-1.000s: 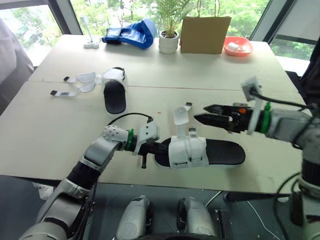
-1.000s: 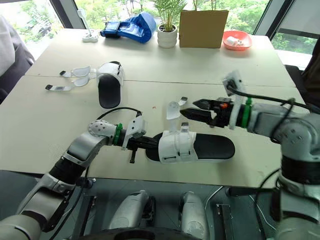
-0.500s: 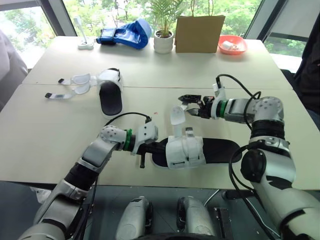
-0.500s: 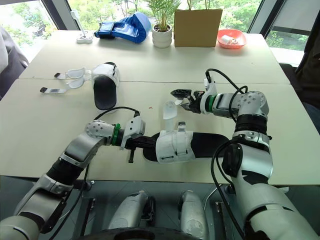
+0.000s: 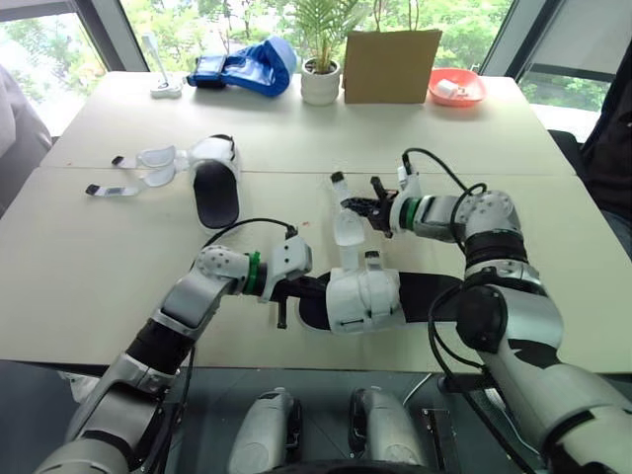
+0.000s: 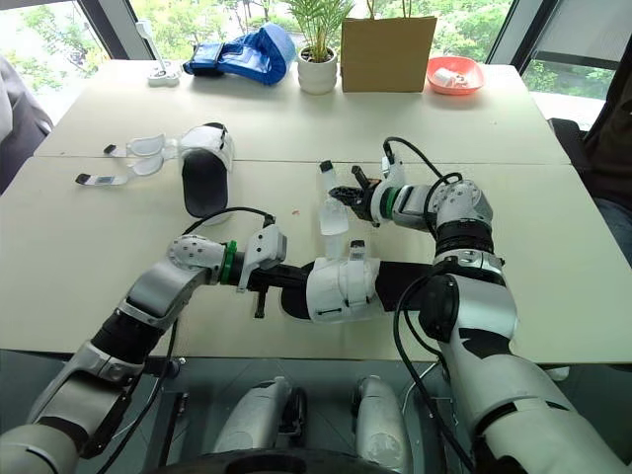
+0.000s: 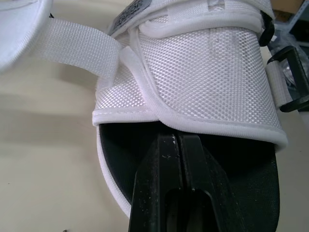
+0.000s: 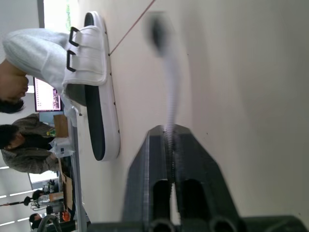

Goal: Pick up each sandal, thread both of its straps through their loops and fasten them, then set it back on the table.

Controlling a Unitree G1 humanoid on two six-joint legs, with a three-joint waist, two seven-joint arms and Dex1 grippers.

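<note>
The near sandal [image 5: 434, 296], black-soled with a white upper [image 5: 360, 298], lies at the table's front edge. My left gripper [image 5: 304, 289] is shut and empty, resting on the toe end of its sole [image 7: 120, 159]. One loose white strap [image 5: 347, 225] stands up from the upper, and my right gripper [image 5: 358, 208] is shut on it; the strap [image 8: 169, 82] runs out from between the closed fingers [image 8: 186, 145]. The second sandal [image 5: 217, 184] lies further back on the left, its two straps [image 5: 148, 158] spread open on the table.
Along the far edge stand a blue bag [image 5: 243, 67], a potted plant [image 5: 321, 83], a brown paper bag [image 5: 392, 65] and a red bowl [image 5: 455, 87]. A person [image 5: 14, 118] sits at the left edge. A seam [image 5: 296, 174] crosses the table.
My right gripper has swung in to the left, reached the upright strap and closed on it. The left gripper stays resting on the sole.
</note>
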